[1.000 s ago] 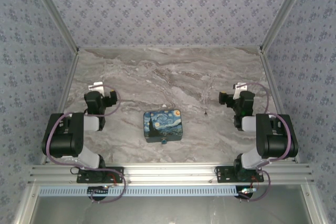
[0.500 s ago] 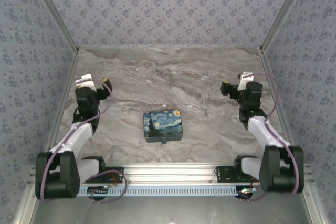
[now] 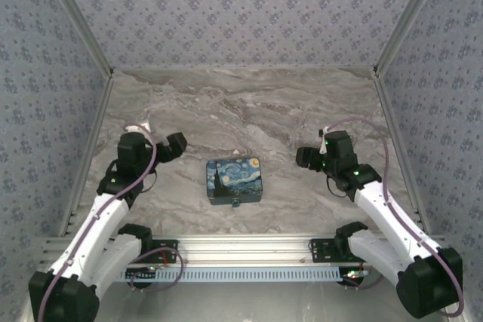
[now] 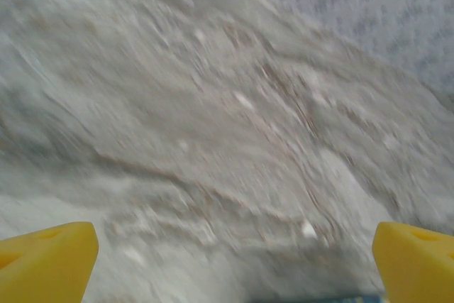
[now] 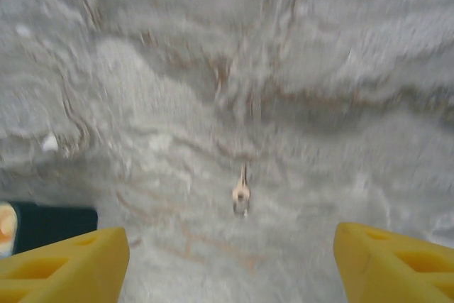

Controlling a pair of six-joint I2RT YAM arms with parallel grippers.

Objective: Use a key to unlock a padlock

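Yellow-fingered R gripper (image 5: 230,246), spread, hovers over slim dark key (image 5: 241,193) right of starry-night box (image 3: 234,179), pre-grasp; L gripper (image 4: 234,246) spread too.

Midway along the near edge of the surface (image 3: 249,103) stood the painted box (image 3: 235,180), the key (image 5: 241,193) right of it; marble beyond lay open.

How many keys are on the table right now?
1. The key lies on the marble table just ahead of the open right claw, to the right of the painted box. Another could be hidden from these views.
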